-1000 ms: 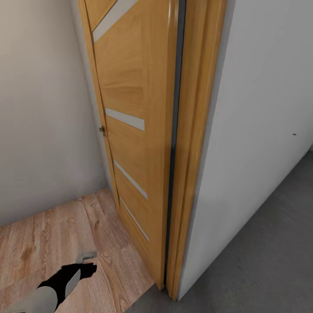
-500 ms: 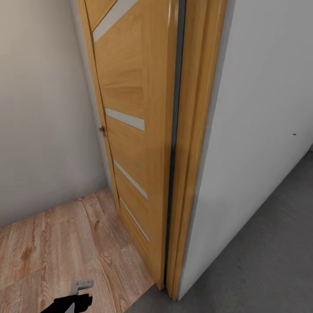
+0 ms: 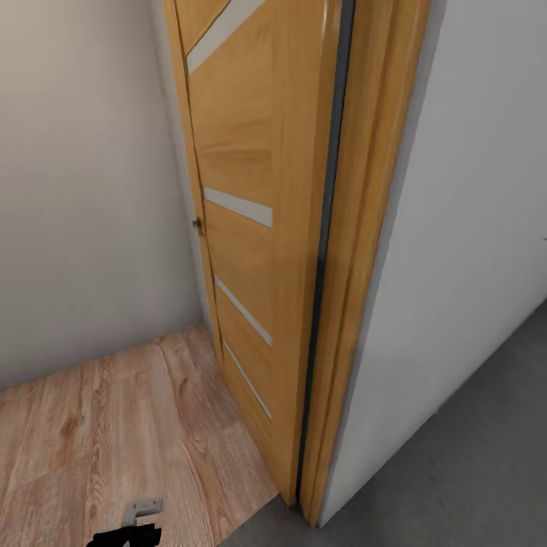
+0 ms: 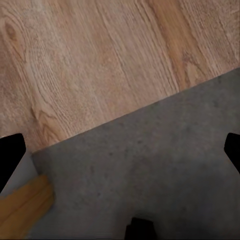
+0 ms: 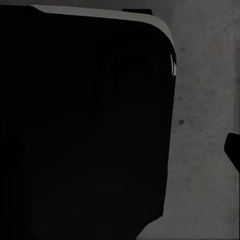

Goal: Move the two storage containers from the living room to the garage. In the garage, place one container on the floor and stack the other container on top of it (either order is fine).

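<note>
Camera shifted; left gripper (image 4: 120, 150) fingers spread, empty, over floor (image 4: 150, 165); right gripper state unclear.

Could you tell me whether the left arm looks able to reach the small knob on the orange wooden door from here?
Probably not yet. The left tool sits low, over the wood plank floor, while the small knob on the orange wooden door is well above it; nothing blocks the way.

An orange door (image 3: 251, 228) stands open edge-on straight ahead, with its frame (image 3: 365, 251) and a white wall (image 3: 471, 228) just beside it, blocking the middle. Bare wood flooring (image 3: 114, 425) lies open to the left, and grey concrete floor (image 3: 471, 471) to the right (both free of objects). Another wall (image 3: 83, 190) closes the left side.
</note>
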Motion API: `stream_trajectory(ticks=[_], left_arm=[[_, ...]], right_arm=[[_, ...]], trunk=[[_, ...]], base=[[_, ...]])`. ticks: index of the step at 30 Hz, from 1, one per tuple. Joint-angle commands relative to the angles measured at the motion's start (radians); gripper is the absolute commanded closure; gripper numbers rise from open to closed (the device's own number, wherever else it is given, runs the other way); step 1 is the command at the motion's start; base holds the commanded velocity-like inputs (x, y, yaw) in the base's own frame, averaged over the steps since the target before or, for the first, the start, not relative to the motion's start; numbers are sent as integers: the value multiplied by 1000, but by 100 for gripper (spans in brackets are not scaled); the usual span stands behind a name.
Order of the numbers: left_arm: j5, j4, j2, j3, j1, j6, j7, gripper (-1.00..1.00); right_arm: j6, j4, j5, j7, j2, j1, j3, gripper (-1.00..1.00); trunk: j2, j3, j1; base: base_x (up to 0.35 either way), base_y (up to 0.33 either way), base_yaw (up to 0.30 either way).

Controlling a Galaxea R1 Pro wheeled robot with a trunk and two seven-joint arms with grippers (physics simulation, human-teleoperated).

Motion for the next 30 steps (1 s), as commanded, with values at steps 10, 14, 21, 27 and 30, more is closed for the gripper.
stream_trajectory(ticks=[10,14,21,27,30], left_arm=[[-2,14,-4,5,0,5,4,-100],[-4,14,-22,4,9,4,5,-100],[-6,15,-37,3,30,-10,10,-100],[-5,15,-41,2,80,-41,17,-100],[-5,15,-42,2,93,-51,35,-100]], right_arm=[[-1,0,1,-1,-1,0,1,-100],[-1,0,1,-1,-1,0,1,-100],[-1,0,1,-1,-1,0,1,-100],[-1,0,2,-2,0,0,2,-100],[-1,0,3,-2,1,0,3,-100]], trunk=[[0,-7,0],[0,-10,0],[0,-15,0],[0,-19,0],[0,-21,0]], base=[[-80,-241,260],[-51,-282,263],[-11,-288,263],[-2,-125,263],[0,-29,263]])
